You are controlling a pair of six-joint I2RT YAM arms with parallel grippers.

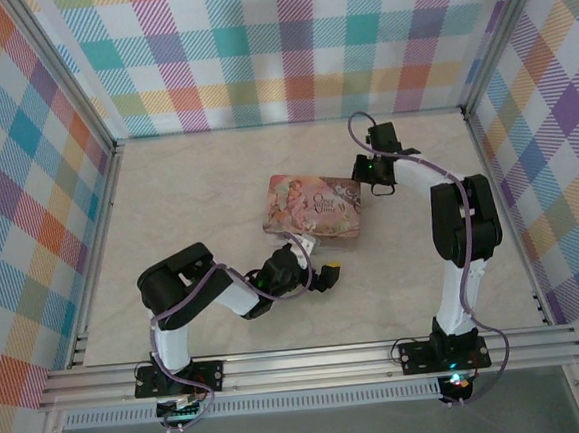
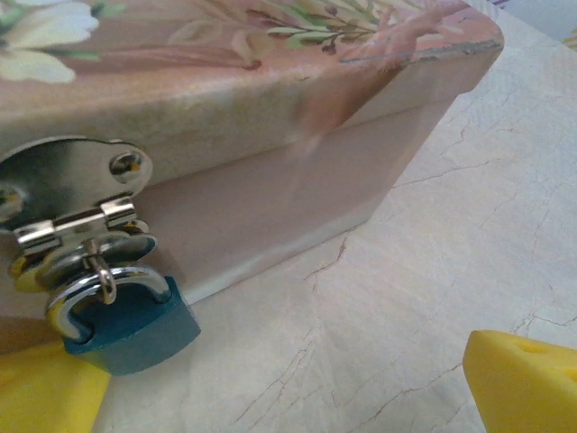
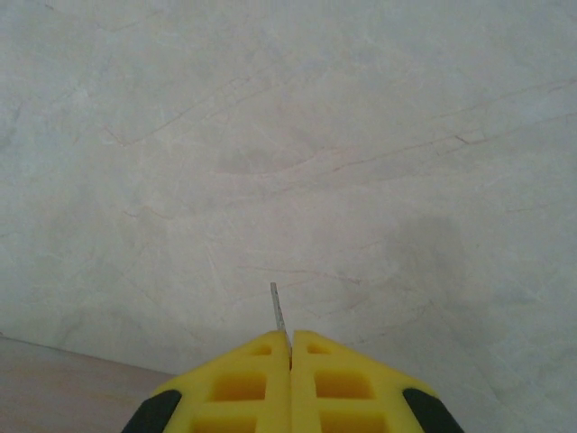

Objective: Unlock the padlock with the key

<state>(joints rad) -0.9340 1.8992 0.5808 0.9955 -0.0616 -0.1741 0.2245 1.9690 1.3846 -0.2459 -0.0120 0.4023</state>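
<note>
Standing by the rig, I see the right tool pinched shut on the thin grey metal key. The key's blade pokes straight out past the yellow fingertips along the tool's own line, pointing toward the pale marbled table. From above, that right tool hovers just beside the far right corner of the pink floral rectangular tin box. The small teal-bodied padlock with its silver shackle is on the opposite side. It hangs from the silver hasp on the tin box's near face, its body sagging toward the table and tipped a little. The left tool stands wide open and empty right in front of it, with one yellow finger just beside the padlock's body and the other well off to the side. So the left arm is much the nearer of the two. The key would have to come round the tin box to the near side and turn its long axis to meet the padlock's underside. I cannot make out the keyhole from here. My guess is that the left tool needs to steady the padlock first.
</note>
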